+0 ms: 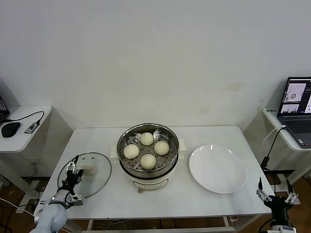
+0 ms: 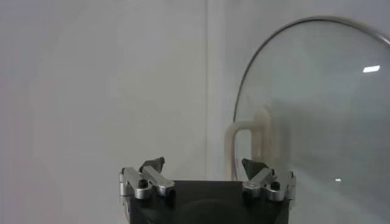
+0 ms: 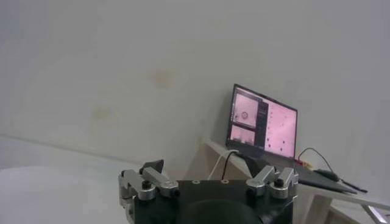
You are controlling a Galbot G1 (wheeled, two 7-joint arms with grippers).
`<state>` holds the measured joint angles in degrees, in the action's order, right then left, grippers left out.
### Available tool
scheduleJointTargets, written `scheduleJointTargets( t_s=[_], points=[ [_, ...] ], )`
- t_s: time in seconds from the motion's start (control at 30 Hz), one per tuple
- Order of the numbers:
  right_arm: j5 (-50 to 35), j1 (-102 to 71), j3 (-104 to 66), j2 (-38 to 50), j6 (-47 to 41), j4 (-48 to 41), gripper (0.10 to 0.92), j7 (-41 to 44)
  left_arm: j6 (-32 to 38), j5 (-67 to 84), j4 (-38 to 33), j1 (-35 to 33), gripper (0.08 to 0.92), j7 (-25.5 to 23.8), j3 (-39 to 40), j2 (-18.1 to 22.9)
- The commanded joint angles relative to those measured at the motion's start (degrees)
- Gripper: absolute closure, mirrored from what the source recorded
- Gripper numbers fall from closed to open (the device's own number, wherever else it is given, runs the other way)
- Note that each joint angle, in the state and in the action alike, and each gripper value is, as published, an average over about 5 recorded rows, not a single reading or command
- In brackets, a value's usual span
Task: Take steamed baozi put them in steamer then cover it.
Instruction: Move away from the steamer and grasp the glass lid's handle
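Several cream-white steamed baozi (image 1: 147,139) lie on the perforated tray inside the steel steamer (image 1: 125,162), which stands uncovered mid-table on its white base. Its glass lid (image 1: 97,180) lies flat on the table to the left, with a cream handle (image 1: 88,170) at its centre. My left gripper (image 1: 74,167) hovers open over the lid's left part, just beside the handle. In the left wrist view the lid (image 2: 317,109) and handle (image 2: 247,143) lie ahead of the open left gripper (image 2: 204,167). My right gripper (image 1: 275,191) hangs open and empty off the table's front right corner.
An empty white plate (image 1: 217,168) sits right of the steamer. Side desks flank the table: a mouse (image 1: 9,129) and cable on the left one, an open laptop (image 1: 297,109) on the right one, also visible as a laptop (image 3: 265,125) in the right wrist view.
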<state>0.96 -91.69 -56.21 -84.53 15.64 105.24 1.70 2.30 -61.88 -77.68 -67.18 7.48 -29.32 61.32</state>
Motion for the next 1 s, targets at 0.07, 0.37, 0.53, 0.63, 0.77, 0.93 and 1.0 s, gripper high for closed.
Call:
scheduleJointTargets(
  t_s=[0.07, 0.37, 0.53, 0.63, 0.77, 0.93, 1.0],
  points=[
    [0.7, -0.3, 0.8, -0.2, 0.4, -0.9, 0.203, 0.0, -0.1, -0.1, 2.7, 2.2, 0.177, -0.1, 0.6, -0.1],
    [1.4, 0.0, 1.6, -0.4, 0.6, -1.7, 0.203, 0.0, 0.0, -0.1, 3.5, 3.2, 0.177, 0.0, 1.1, 0.1],
    [1.5, -0.2, 1.6, -0.5, 0.9, -2.1, 0.203, -0.1, 0.0, -0.2, 4.7, 3.7, 0.185, -0.2, 1.6, 0.3],
    [1.5, -0.3, 1.5, -0.5, 1.0, -2.1, 0.203, 0.0, 0.1, -0.2, 5.8, 4.2, 0.243, -0.2, 1.8, 0.4],
    [1.5, -0.7, 1.2, -0.5, 1.0, -1.7, 0.203, 0.0, 0.2, -0.2, 6.9, 4.5, 0.364, 0.1, 1.8, 0.4],
    [1.6, -1.2, 1.3, -0.4, 1.0, -1.4, 0.203, 0.0, 0.6, -0.1, 7.2, 4.0, 0.502, 0.7, 1.4, 0.6],
    [1.7, -1.2, 1.6, -0.4, 1.0, -1.3, 0.203, 0.0, 1.1, 0.0, 7.2, 3.8, 0.563, 1.2, 1.2, 0.7]
  ],
)
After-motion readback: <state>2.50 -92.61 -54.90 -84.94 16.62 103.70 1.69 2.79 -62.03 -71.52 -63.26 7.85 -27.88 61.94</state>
